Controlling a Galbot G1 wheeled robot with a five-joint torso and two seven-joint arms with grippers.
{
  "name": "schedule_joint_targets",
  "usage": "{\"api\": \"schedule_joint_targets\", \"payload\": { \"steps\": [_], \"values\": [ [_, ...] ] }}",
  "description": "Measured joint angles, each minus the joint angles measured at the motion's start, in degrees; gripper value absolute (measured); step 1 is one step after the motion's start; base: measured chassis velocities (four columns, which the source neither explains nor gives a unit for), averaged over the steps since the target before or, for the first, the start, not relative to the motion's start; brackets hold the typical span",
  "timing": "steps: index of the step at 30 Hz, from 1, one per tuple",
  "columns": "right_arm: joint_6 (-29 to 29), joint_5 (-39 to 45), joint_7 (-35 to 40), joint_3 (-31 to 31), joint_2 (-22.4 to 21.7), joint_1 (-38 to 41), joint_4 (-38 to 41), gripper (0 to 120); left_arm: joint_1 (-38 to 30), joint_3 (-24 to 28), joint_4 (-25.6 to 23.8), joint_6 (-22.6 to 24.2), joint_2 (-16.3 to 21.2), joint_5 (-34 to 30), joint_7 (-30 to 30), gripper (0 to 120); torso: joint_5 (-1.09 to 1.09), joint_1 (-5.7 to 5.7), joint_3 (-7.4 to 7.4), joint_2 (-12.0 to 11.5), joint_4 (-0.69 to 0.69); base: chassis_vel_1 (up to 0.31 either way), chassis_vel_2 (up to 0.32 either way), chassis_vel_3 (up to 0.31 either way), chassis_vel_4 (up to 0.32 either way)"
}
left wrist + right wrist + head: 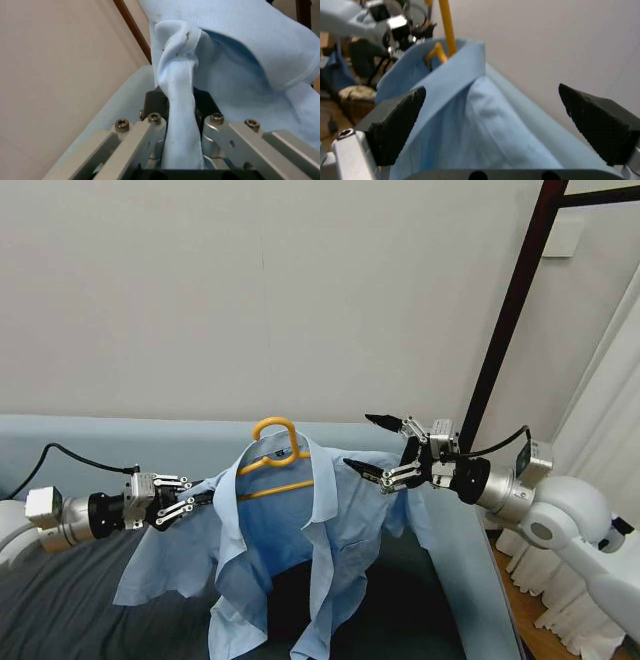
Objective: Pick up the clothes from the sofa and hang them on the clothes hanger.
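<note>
- Left gripper (181,108): the left wrist view showed it clamped on a twisted fold of the light blue shirt (240,48), with the cloth bunched between its fingers. The head view showed less: the gripper met the shirt's shoulder on the robot's left, arm stretched level above the sofa.
- Right gripper (497,123): the right wrist view showed the jaws spread wide, with the shirt's collar and shoulder lying between the black pads (400,123). Whether either pad touched the cloth could not be determined. In the head view it stood at the shirt's other shoulder, one fingertip above the cloth and one beside it.
- Shirt: in the head view it was held raised over the sofa (100,442), front open, draped on a yellow hanger (274,421).
- Hanger: the head view showed its hook standing above the collar and its crossbar inside the open front. The right wrist view showed a yellow stem rising from within the collar.
- Behind: a dark pole (510,310) slanted up at the robot's right, against a pale wall (250,280).
</note>
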Motion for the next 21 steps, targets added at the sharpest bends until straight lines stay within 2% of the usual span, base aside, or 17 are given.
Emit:
{"api": "schedule_joint_targets", "payload": {
  "steps": [5, 13, 16, 20, 21],
  "values": [
    [-3.67, -1.62, -3.66, -5.17, -1.39, 6.38, -3.00, 100, -0.34, 0.12, -0.05, -0.07, 0.01, 0.16, 1.06, 7, -0.02, 0.00, 0.00, 0.00, 0.00, 0.000, 0.000, 0.000, 0.000],
    [-5.94, -5.14, -7.39, -9.01, -1.36, 9.53, -4.47, 97, 0.26, 1.07, -0.35, -0.15, -1.90, 3.36, 2.78, 7, -0.03, 0.00, 0.00, 0.00, 0.00, 0.000, 0.000, 0.000, 0.000],
    [-6.79, -6.60, -9.73, -9.68, -1.32, 9.57, -4.59, 91, 0.40, 1.29, -0.46, -0.26, -2.62, 4.41, 2.97, 7, -0.03, 0.00, 0.00, 0.00, 0.00, 0.000, 0.000, 0.000, 0.000],
    [-7.68, -8.74, -12.83, -10.30, -1.22, 9.52, -4.77, 72, 0.38, 1.48, -0.65, -0.29, -3.13, 5.00, 2.98, 7, -0.02, 0.00, 0.00, 0.00, 0.00, 0.000, 0.000, 0.000, 0.000],
    [-7.68, -8.74, -12.83, -10.30, -1.22, 9.52, -4.77, 72, 0.38, 1.48, -0.65, -0.29, -3.13, 5.00, 2.98, 7, -0.02, 0.00, 0.00, 0.00, 0.00, 0.000, 0.000, 0.000, 0.000]
  ]
}}
